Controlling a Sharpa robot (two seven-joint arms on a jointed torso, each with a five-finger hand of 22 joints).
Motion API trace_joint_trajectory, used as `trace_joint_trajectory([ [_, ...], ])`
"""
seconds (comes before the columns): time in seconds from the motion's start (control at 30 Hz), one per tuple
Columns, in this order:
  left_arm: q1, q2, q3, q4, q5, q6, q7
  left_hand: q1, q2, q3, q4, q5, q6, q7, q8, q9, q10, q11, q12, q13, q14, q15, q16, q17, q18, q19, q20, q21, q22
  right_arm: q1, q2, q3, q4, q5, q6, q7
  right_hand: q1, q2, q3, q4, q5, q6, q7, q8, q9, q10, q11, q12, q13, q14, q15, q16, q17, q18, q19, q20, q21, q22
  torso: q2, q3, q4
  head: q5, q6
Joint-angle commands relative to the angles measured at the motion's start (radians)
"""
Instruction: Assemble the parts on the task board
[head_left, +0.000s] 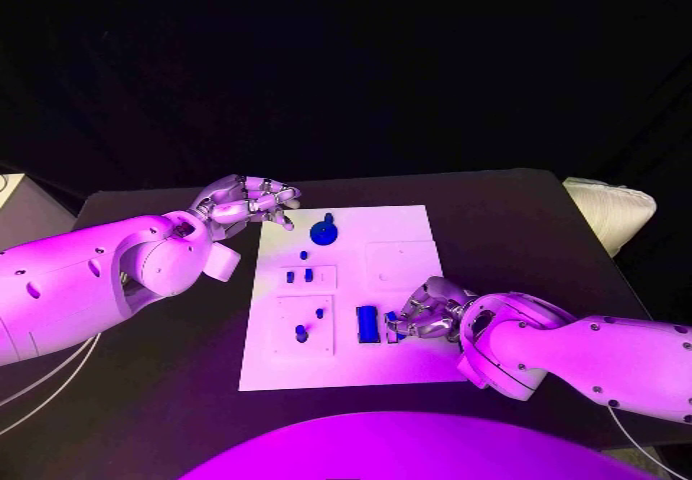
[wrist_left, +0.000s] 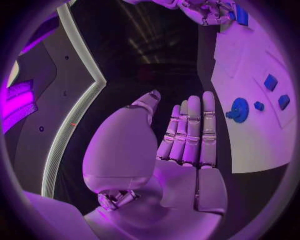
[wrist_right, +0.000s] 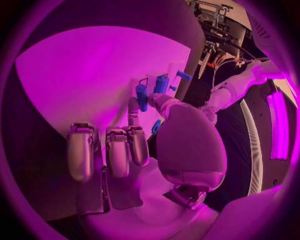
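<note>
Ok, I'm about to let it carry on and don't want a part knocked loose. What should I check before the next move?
1. Left hand empty: ok, the palm is bare.
2. Left hand touching no part: ok, it hovers by the far corner of the task board.
3. Right hand holds the small blue part firmly: cannot tell, its fingers sit right at it.
4. Round blue part lies on the board untouched: ok.
5. Blue block clear of the right fingers: cannot tell, they are very close.
</note>
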Motion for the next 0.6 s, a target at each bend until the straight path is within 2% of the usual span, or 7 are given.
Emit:
trace_joint_trajectory([
  [0.03, 0.000, 0.001, 0.001, 0.003, 0.003, 0.016, 0.003, 0.007, 0.000, 0.001, 0.003, 0.002, 0.007, -0.002, 0.006, -0.001, -0.004, 0.000, 0.004, -0.002, -0.004, 0.000, 0.005, -0.001, 0.013, 0.008, -0.001, -0.003, -0.001, -0.002, 0.004, 0.000, -0.005, -0.011, 0.037, -0.014, -0.010, 0.001, 0.000, 0.006, -0.007, 0.008, 0.000, 0.004, -0.002, 0.079, -0.006, 0.001, 0.224, 0.104, -0.004, 0.004, 0.263, -0.012, 0.078, -0.005, 0.002, 0.229, 0.000, -0.0005, -0.0006, 0.000, 0.000],
  [0.2, 0.000, 0.001, 0.001, 0.003, 0.003, 0.017, 0.001, 0.007, 0.000, 0.001, 0.004, 0.002, 0.007, -0.001, 0.006, -0.002, -0.004, 0.000, 0.004, -0.002, -0.004, 0.000, 0.005, -0.001, 0.013, 0.008, -0.001, -0.003, -0.001, -0.002, 0.011, 0.000, -0.011, -0.013, 0.042, -0.016, -0.013, 0.005, 0.001, 0.008, -0.008, 0.009, -0.001, 0.004, -0.003, 0.080, -0.006, 0.004, 0.225, 0.104, -0.004, 0.004, 0.263, -0.012, 0.079, -0.005, 0.006, 0.230, 0.000, 0.0003, 0.0007, -0.001, 0.000],
  [0.33, 0.000, 0.001, 0.001, 0.002, 0.002, 0.017, 0.001, 0.007, 0.000, 0.001, 0.004, 0.002, 0.007, -0.001, 0.006, -0.002, -0.004, 0.000, 0.004, -0.002, -0.004, 0.000, 0.005, -0.001, 0.013, 0.008, -0.001, -0.003, -0.001, -0.002, 0.017, 0.000, -0.015, -0.014, 0.045, -0.016, -0.013, 0.006, 0.001, 0.009, -0.008, 0.009, -0.001, 0.004, -0.003, 0.080, -0.007, 0.005, 0.226, 0.104, -0.004, 0.004, 0.263, -0.013, 0.079, -0.005, 0.007, 0.230, 0.000, 0.0004, -0.0010, 0.002, 0.000],
  [0.6, 0.000, 0.001, 0.001, 0.002, 0.001, 0.017, 0.000, 0.007, 0.000, 0.001, 0.005, 0.002, 0.008, -0.001, 0.006, -0.002, -0.004, 0.000, 0.003, -0.002, -0.004, 0.000, 0.005, -0.001, 0.013, 0.008, -0.001, -0.004, -0.001, -0.002, 0.024, 0.000, -0.018, -0.014, 0.054, -0.017, -0.018, 0.009, 0.000, 0.012, -0.009, 0.010, -0.001, 0.005, -0.004, 0.080, -0.007, 0.006, 0.227, 0.104, -0.004, 0.004, 0.263, -0.013, 0.079, -0.005, 0.008, 0.231, 0.000, 0.0002, -0.0005, 0.002, 0.000],
])
